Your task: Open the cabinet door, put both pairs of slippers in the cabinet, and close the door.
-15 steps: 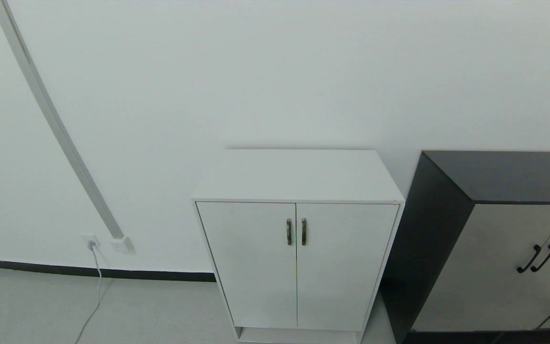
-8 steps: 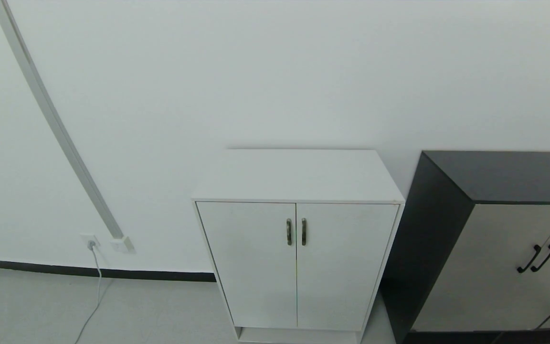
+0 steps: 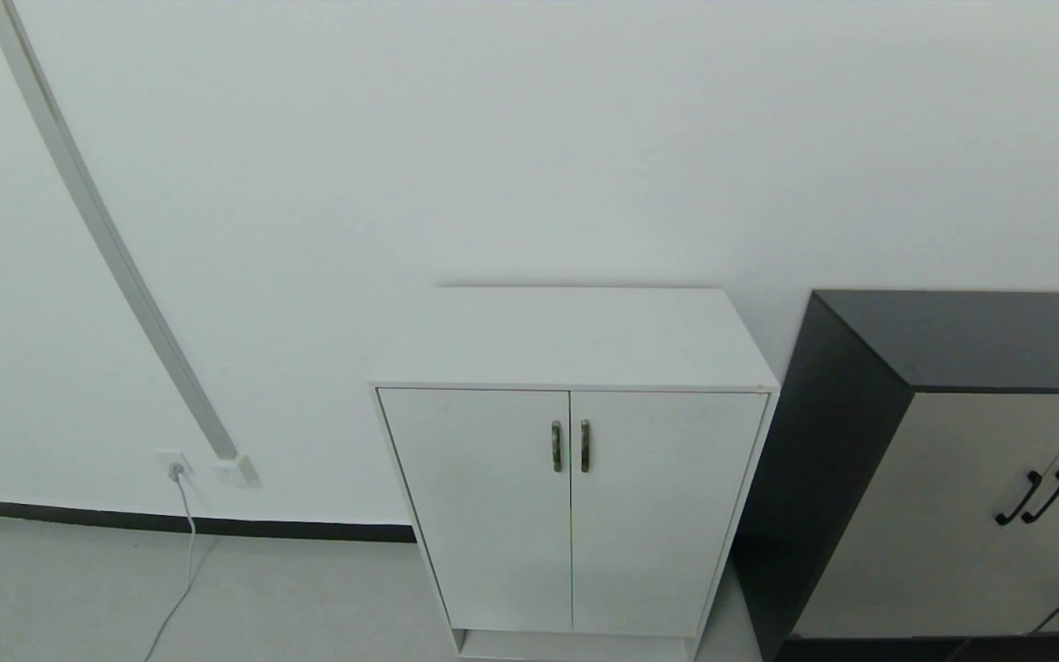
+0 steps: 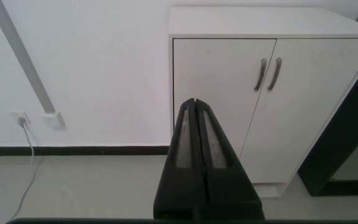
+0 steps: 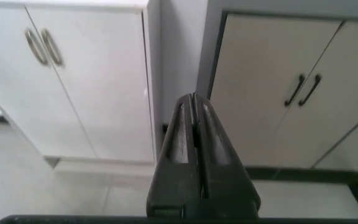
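Observation:
A white two-door cabinet stands against the wall, both doors closed, with two dark vertical handles side by side at the middle seam. The left wrist view has the cabinet ahead of my left gripper, which is shut and empty, well short of the doors. My right gripper is shut and empty too, held in front of the gap between the white cabinet and the black one.
A black cabinet with grey doors and black handles stands close to the right of the white one. A wall socket with a plugged cable sits left, low on the wall, and a grey conduit runs up diagonally. Grey floor lies in front.

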You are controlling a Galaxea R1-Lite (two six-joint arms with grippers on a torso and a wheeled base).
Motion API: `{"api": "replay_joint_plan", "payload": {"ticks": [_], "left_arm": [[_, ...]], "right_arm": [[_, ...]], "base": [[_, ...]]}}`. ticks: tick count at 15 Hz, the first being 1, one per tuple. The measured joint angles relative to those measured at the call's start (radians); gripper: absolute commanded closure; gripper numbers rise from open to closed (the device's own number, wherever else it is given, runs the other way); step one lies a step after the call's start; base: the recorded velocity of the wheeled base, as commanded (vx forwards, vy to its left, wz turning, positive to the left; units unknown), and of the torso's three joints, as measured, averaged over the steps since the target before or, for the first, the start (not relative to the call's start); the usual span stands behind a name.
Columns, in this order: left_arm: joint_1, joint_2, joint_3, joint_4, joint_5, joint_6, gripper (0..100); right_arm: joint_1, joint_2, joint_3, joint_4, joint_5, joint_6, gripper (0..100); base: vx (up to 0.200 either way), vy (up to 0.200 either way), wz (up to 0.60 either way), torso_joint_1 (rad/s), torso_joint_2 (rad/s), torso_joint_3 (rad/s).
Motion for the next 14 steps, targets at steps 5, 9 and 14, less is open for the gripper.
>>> {"api": "replay_joint_plan", "payload": {"ticks": [5,9,14], "left_arm": [[0.001,0.0,0.0,0.0,0.0,0.001,100],[0.0,0.0,0.0,0.0,0.001,0.0,100],[0.0,0.0,0.0,0.0,0.001,0.0,100]], "right_arm": [[-0.009,-0.084,0.019,-0.018,-0.004,0.142,100],[-0.01,-0.095,0.024,-0.017,0.001,0.133,100],[-0.01,-0.096,0.024,-0.015,0.003,0.125,100]], "base": [[0.0,0.0,0.0,0.0,0.0,0.0],[0.0,0.0,0.0,0.0,0.0,0.0],[0.0,0.0,0.0,0.0,0.0,0.0]]}}
